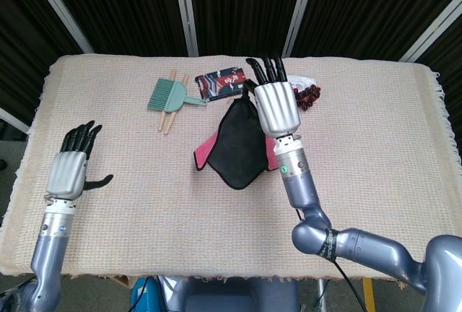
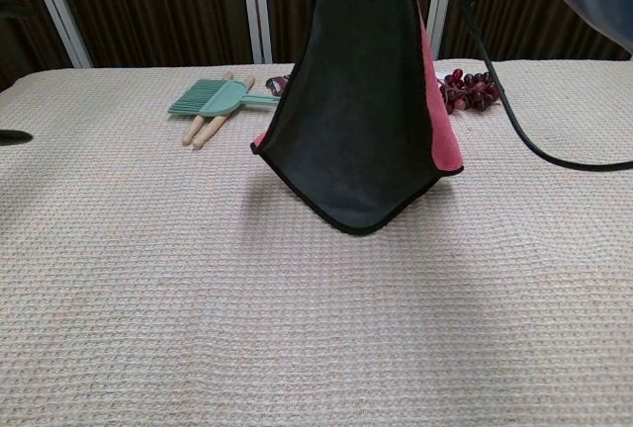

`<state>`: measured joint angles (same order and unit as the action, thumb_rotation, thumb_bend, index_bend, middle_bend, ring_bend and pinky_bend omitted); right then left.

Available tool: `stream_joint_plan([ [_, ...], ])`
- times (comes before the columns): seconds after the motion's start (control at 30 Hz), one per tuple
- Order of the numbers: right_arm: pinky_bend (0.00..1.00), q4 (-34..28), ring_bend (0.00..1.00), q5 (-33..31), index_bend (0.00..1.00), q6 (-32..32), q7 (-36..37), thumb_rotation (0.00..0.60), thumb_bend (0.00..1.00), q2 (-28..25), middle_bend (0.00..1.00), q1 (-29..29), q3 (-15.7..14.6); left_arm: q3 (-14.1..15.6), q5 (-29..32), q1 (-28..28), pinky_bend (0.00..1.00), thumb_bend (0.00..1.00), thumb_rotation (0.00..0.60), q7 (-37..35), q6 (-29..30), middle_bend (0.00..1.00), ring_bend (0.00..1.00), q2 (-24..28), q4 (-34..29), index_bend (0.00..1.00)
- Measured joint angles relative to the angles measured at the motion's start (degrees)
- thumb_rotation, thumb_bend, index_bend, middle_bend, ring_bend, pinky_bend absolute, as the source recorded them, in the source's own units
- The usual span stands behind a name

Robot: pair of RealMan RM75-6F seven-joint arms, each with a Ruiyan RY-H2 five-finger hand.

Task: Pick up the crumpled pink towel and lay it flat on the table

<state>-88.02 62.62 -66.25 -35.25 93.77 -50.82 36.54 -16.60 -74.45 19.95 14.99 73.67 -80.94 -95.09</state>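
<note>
Chest view: towel [image 2: 358,101] hanging vertically, corner down.

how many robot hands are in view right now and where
2. The right hand is above the table's middle, holding the pink towel up by its top. The left hand hovers open over the table's left edge.

A staged test area in a lab is suggested — not a home. The table [image 1: 108,218] is covered by a beige woven cloth and is closed in behind by dark curtains [image 1: 238,5] with metal posts [image 1: 186,9]. Unrelated props — a brush [image 1: 167,97], a pouch [image 1: 224,83], grapes [image 1: 303,97] — are laid out on it.
</note>
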Motion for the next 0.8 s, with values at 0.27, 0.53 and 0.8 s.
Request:
stream_joint_plan([
  [0.27,0.0,-2.3,0.08,-2.3,0.61,-2.1,-2.7,0.6,0.47,-0.7,0.2,-1.4,-0.5,-3.3,2.7,7.4,0.0,0.05,0.6,0.1,-3.6,0.0,0.0,-8.5,1.4,0.08],
  [0.53,0.0,-4.5,0.08,-4.3,0.61,-3.9,-4.8,0.6,0.47,-1.4,0.2,-2.2,-1.1,-3.7,8.0,11.5,0.0,0.0,0.6,0.4,-7.3,0.0,0.0,-15.1,1.0,0.05],
  [0.8,0.0,-5.7,0.08,-5.7,0.61,-5.7,-6.3,0.6,0.47,-1.5,0.2,-3.0,-2.4,-3.6,11.6,14.2,0.0,0.0,0.6,2.9,-7.5,0.0,0.0,-19.9,-0.1,0.04],
])
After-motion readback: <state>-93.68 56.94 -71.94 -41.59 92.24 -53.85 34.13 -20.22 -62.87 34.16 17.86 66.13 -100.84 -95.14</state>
